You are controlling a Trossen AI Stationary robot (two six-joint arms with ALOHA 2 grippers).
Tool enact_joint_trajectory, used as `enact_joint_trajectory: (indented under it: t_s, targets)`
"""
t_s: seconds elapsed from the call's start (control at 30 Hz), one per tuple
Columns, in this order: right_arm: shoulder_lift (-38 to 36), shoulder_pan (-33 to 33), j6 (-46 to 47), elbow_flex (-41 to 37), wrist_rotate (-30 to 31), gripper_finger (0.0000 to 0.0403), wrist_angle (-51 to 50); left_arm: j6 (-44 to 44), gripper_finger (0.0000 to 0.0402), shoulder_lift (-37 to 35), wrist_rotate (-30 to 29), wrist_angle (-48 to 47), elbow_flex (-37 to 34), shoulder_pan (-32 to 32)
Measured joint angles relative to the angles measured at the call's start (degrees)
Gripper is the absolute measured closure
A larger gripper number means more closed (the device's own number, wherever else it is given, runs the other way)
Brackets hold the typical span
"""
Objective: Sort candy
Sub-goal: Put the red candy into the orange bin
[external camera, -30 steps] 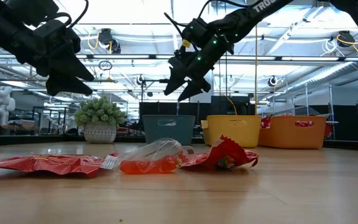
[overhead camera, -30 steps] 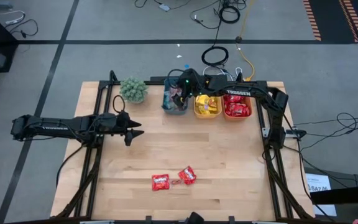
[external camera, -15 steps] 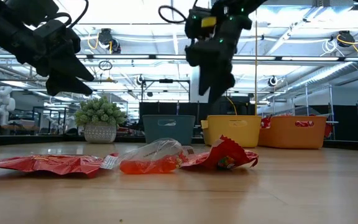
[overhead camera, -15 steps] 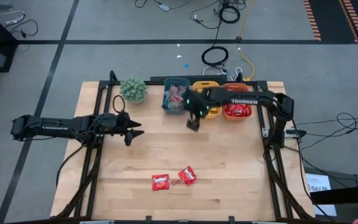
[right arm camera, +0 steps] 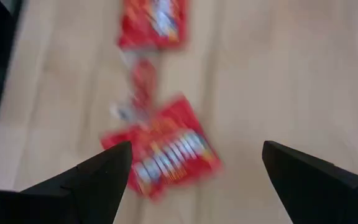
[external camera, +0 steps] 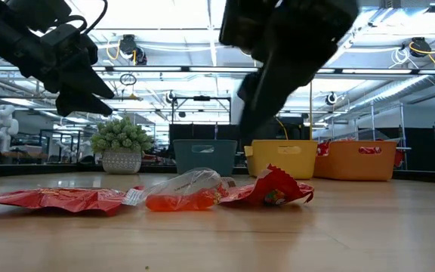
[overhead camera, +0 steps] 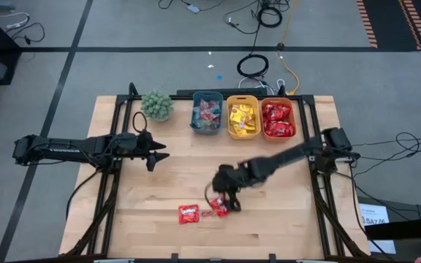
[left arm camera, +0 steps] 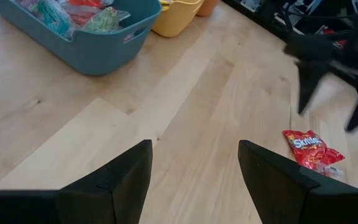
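Two shiny red candy packets lie flat near the table's near edge, one (overhead camera: pixel 188 214) to the left and one (overhead camera: pixel 220 207) to the right, with a small clear orange-filled piece (overhead camera: pixel 207 212) between them. My right gripper (overhead camera: pixel 223 196) hangs open just above the right packet (right arm camera: pixel 163 155), its fingers standing on either side without touching it; the other packet (right arm camera: pixel 153 22) lies beyond. My left gripper (overhead camera: pixel 154 152) waits open above the table's left half, well clear of the candy (left arm camera: pixel 309 149).
Along the far edge stand a teal bin (overhead camera: pixel 207 113), a yellow bin (overhead camera: pixel 243 119) and an orange bin (overhead camera: pixel 278 120), each holding candy. A small green plant (overhead camera: pixel 157 105) sits left of them. Bare wood lies between the bins and the packets.
My right gripper has swung from over the teal bin at the far edge toward the near edge and down, and now hangs above the right red packet. The packets have not moved.
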Motion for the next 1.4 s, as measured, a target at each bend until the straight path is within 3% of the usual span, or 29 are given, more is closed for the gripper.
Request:
enact_joint_trajectory:
  t_s: [0.13, 0.37, 0.47, 0.6, 0.83, 0.87, 0.97, 1.17, 1.4]
  targets:
    - [1.45, 4.74, 4.93, -4.34, 7.75, 0.0051, 14.44, 0.01, 0.0154, -0.01, 0.00, -0.02, 0.00, 0.00]
    - [9.02, 7.89, 11.73, -4.37, 9.23, 0.0051, 15.07, 0.01, 0.0154, 0.01, 0.00, -0.34, 0.00, -0.01]
    - [11.04, 8.69, 12.46, -4.25, 9.83, 0.0069, 14.49, 0.01, 0.0154, 0.01, 0.00, -0.30, 0.00, 0.00]
    - [11.38, 8.74, 14.96, -4.08, 10.46, 0.0145, 11.81, 0.01, 0.0154, 0.01, 0.00, -0.35, 0.00, -0.01]
    - [7.41, 6.69, 15.17, -4.36, 7.13, 0.0365, 2.85, 0.01, 0.0154, 0.00, 0.00, -0.30, 0.00, -0.01]
    - [6.41, 5.98, 14.84, -4.50, 6.20, 0.0377, 1.15, 0.01, 0.0154, -0.01, 0.00, -0.33, 0.00, -0.01]
    - [3.01, 3.38, 14.50, -4.99, 6.40, 0.0373, -3.98, 0.01, 0.0154, 0.01, 0.00, -0.25, 0.00, 0.01]
    - [-5.63, -4.07, 9.26, -4.76, 12.66, 0.0374, -13.37, 0.01, 0.0154, 0.00, 0.00, -0.14, 0.00, -0.01]
    - [-13.93, -14.91, -2.39, -4.69, 14.48, 0.0382, -13.07, -0.04, 0.0154, -0.01, 0.00, 0.23, 0.00, 0.01]
